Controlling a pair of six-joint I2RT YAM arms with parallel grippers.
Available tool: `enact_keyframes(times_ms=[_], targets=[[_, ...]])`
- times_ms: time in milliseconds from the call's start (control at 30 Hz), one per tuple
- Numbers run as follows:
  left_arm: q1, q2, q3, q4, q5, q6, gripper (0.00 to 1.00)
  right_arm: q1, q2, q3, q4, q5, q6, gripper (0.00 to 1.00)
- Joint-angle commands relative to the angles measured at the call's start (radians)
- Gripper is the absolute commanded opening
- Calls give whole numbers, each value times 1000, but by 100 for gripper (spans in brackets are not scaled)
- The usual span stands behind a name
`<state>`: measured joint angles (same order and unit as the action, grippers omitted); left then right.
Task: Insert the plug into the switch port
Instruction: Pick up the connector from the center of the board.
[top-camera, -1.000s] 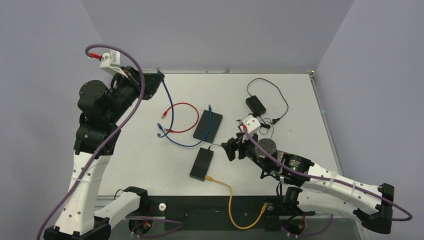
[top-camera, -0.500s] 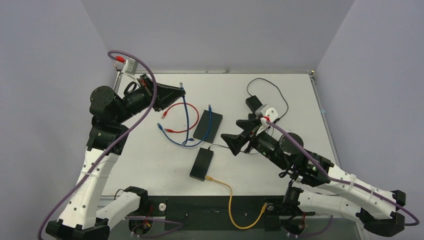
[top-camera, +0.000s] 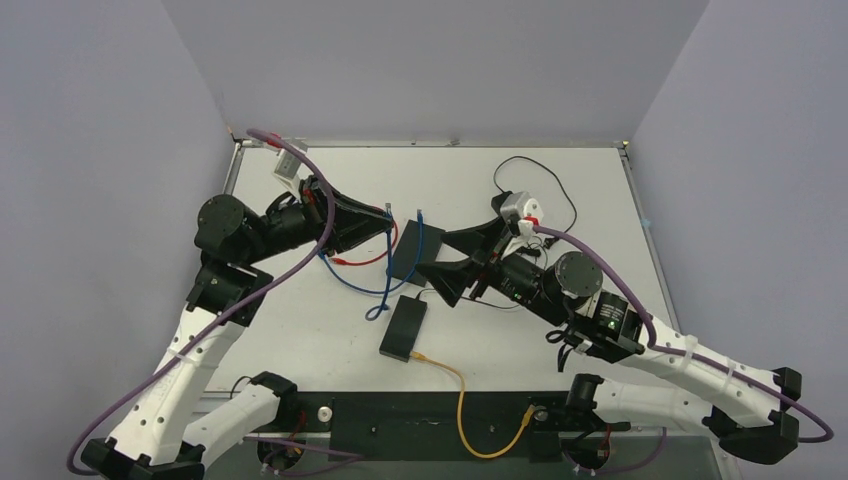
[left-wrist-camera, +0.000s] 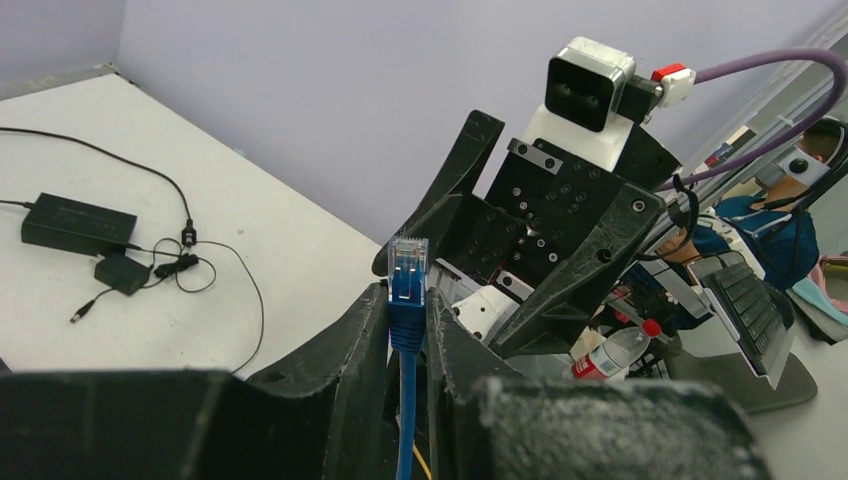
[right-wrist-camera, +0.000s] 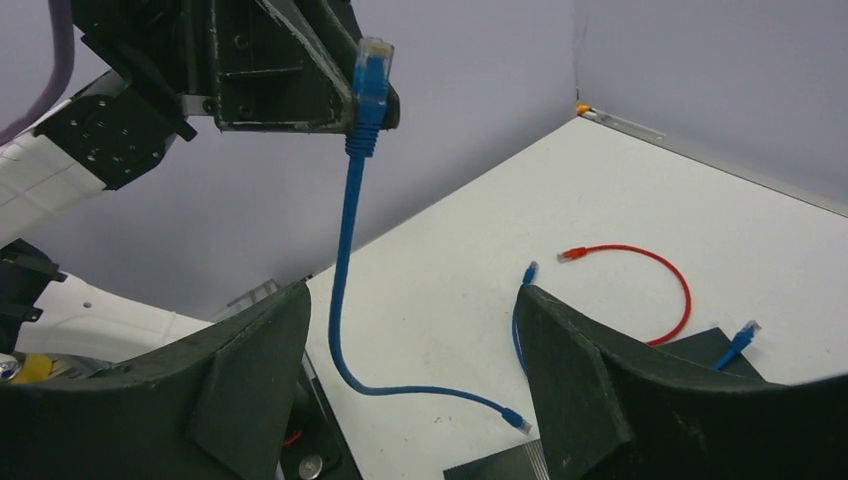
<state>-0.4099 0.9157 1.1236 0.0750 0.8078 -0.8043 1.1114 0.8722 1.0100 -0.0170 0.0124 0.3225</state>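
The white table (top-camera: 300, 320) fills the top view, both arms leaning in over its middle. The left gripper (top-camera: 388, 215) hangs above the table at about 11 o'clock from the centre. The right gripper (top-camera: 438, 256) faces it from about 3 o'clock, the two near each other but apart. A far black box (top-camera: 417, 250) lies flat at the centre, and a near black box (top-camera: 403, 327) lies just in front of it at about 7 o'clock. A black power adapter (left-wrist-camera: 78, 222) with its thin wire sits at about 1 o'clock, partly behind the right arm. A yellow cable (top-camera: 460, 385) runs from the near box's near end toward 5 o'clock and off the table edge. A red cable (right-wrist-camera: 650, 265) curls on the table at about 10 o'clock, beside a second blue cable (right-wrist-camera: 527, 270) that lies loose. The left gripper (left-wrist-camera: 408, 300) is clenched on the held blue cable (right-wrist-camera: 345, 250) just below its plug (left-wrist-camera: 408, 268). The plug sticks out past the fingertips, lifted clear of both boxes. The cable droops from it, its free end (right-wrist-camera: 515, 420) on the table. The right gripper (right-wrist-camera: 412, 292) stands spread wide, grasping nothing.
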Motion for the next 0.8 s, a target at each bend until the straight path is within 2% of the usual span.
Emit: enact_keyframes(times_ms=[0, 300, 467, 767], targets=[[-18, -16, -24, 82, 13, -7, 0, -8, 39, 37, 128, -90, 36, 71], [-31, -35, -40, 76, 4, -13, 0, -10, 109, 42, 202, -138, 71, 71], [-36, -43, -34, 21, -65, -3, 0, -7, 143, 45, 215, -115, 71, 70], [-36, -22, 42, -286, -281, 53, 0, 36, 186, 74, 205, 29, -3, 68]])
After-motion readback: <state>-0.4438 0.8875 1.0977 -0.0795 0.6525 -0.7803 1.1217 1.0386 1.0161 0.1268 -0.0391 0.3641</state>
